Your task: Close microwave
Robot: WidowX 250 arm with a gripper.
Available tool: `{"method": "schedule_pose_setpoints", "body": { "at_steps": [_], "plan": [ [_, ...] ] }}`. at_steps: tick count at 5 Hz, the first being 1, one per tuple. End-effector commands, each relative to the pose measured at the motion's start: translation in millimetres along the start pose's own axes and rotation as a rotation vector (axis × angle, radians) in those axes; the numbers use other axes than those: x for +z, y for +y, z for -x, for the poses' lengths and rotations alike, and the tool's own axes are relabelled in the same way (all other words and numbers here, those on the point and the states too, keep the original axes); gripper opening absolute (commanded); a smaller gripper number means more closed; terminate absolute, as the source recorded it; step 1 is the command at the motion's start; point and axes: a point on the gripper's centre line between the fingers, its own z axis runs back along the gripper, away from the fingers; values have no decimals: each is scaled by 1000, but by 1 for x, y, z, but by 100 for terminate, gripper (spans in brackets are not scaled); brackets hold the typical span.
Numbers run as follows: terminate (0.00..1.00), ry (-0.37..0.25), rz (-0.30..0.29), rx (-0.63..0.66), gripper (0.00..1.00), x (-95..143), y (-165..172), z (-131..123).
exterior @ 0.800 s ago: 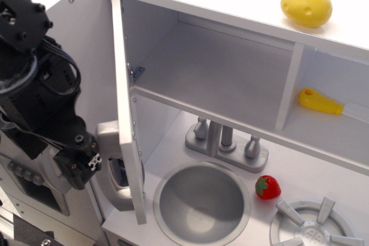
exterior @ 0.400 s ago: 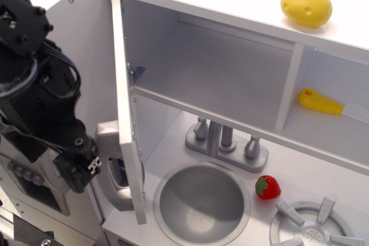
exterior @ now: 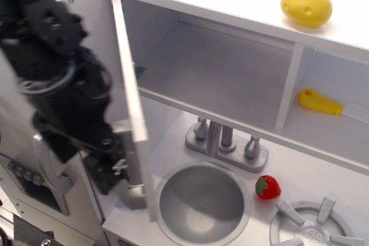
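The microwave (exterior: 219, 76) is the wide light-grey compartment under the top shelf, and its inside shows open. Its door (exterior: 134, 108) stands swung out at the left, seen almost edge-on, so its window and buttons are hidden and its grey handle shows only partly. My black gripper (exterior: 112, 168) is on the left, against the outer face of the door near its lower edge. The arm is blurred, and its fingers are not distinct.
A yellow potato (exterior: 306, 6) lies on the top shelf. A yellow-handled knife (exterior: 320, 102) lies in the right compartment. Below are the faucet (exterior: 226, 142), the sink (exterior: 202, 203), a strawberry (exterior: 268, 187) and a burner (exterior: 314, 226). A taller grey door with a curved handle (exterior: 49, 174) is at lower left. The microwave door's grey handle (exterior: 135, 197) peeks out under the gripper.
My arm has moved right, to the outer face of the door. The door's lower edge has swung slightly right, toward the compartment.
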Motion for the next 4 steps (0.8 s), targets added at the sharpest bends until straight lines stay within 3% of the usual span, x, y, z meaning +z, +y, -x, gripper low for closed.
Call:
{"method": "schedule_pose_setpoints", "body": {
  "at_steps": [1, 2, 3, 4],
  "plan": [
    [0, -92, 10, 18, 100, 5, -14, -37],
    [0, -88, 54, -3, 100, 9, -29, -46],
    [0, -114, 171, -56, 100, 24, -57, -44],
    [0, -97, 243, -95, 100, 46, -83, -26]
  ]
}}
